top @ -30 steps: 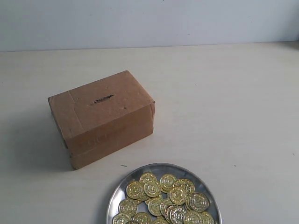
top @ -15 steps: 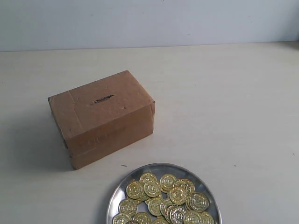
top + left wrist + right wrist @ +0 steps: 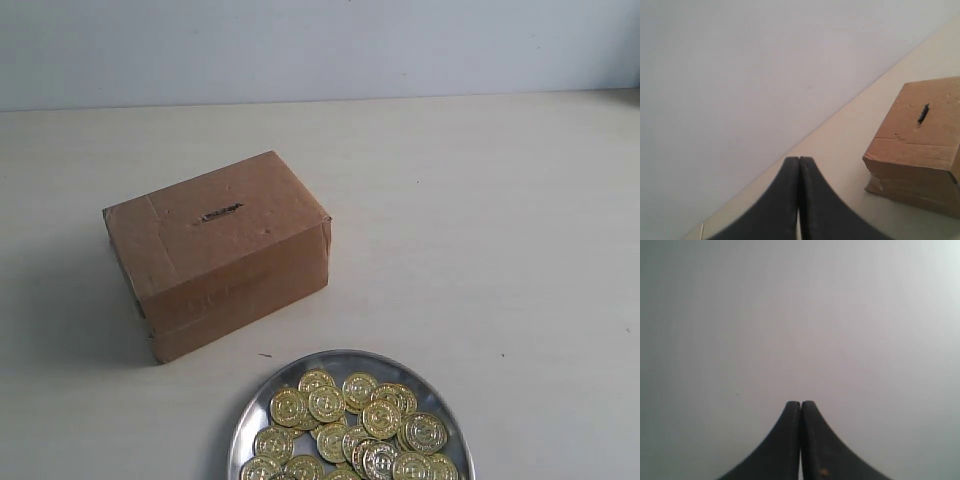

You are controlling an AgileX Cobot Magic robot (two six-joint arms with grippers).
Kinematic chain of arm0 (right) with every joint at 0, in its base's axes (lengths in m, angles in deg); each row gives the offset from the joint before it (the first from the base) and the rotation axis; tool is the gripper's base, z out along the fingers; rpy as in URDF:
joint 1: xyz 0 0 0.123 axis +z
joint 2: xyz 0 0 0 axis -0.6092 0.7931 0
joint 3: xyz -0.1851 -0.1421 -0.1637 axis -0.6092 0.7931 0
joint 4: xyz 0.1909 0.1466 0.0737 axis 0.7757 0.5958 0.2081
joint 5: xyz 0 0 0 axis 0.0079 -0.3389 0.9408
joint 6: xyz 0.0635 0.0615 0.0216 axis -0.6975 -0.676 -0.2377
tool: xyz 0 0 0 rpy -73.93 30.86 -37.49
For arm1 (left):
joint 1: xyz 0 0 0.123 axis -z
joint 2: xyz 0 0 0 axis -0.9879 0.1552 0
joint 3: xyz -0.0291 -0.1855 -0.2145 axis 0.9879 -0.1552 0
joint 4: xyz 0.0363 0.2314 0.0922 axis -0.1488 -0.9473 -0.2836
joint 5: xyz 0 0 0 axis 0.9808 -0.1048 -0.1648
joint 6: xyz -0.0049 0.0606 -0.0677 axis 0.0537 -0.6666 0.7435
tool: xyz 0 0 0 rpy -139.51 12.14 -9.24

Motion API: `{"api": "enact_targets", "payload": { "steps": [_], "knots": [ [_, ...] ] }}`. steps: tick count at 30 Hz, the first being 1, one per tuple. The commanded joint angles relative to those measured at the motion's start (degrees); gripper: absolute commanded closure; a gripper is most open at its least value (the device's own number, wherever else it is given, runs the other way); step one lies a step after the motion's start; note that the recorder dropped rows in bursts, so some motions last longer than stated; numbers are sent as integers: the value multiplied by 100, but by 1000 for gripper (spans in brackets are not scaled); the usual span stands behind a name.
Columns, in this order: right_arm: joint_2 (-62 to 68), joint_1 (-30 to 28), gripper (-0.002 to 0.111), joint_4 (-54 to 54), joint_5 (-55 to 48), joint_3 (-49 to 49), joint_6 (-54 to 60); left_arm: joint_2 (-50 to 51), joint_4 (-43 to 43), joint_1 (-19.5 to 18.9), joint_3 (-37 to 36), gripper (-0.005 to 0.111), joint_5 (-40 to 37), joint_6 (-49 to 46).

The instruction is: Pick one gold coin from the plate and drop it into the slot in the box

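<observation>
Evidently nothing is done: coins (image 3: 350,425) fill the plate (image 3: 250,420); the box (image 3: 220,250) slot (image 3: 218,213) waits. Left gripper (image 3: 799,162) and right gripper (image 3: 800,405) clenched, empty.

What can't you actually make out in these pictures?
- Exterior view: the plate is cut off by the bottom edge, so the coins cannot be counted.
- Exterior view: neither arm shows.
- Inside the box: hidden by its cardboard; the slot shows only dark.
- Right wrist view: only the right fingers, pressed together, against a blank surface.
</observation>
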Motion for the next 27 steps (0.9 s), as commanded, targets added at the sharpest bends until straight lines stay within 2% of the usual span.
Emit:
{"api": "enact_targets", "payload": {
  "steps": [1, 4, 7, 9, 12, 14, 18, 20, 27],
  "knots": [
    [-14, -25, 108, 66, 71, 83, -19, -19, -15, -36, -201, 107, 17, -4],
    [-14, -25, 108, 732, 611, 419, -19, -19, -152, -76, -379, 107, 55, -4],
    [-14, -25, 108, 749, 1128, 1191, -19, -19, -890, -76, -681, 107, 551, -4],
    [-14, -25, 108, 908, 1180, 1740, -19, -19, -1195, -76, -1060, 107, 1445, -4],
    [-14, -25, 108, 923, 1197, 2620, -19, -19, -1794, -76, -1907, 107, 3556, -4],
    [-14, -25, 108, 923, 1176, 3075, -19, -19, -2086, -76, -2293, 107, 4157, -4],
    [-14, -25, 108, 923, 1161, 3364, -19, -19, -2141, -76, -2485, 107, 4119, -4],
    [-14, -25, 108, 923, 843, 3364, -19, -19, -2141, -76, -2485, 107, 3705, -4],
    [-14, -25, 108, 869, 878, 3364, -9, -19, -2299, -76, -2485, 107, 3683, -4]
  ]
}}
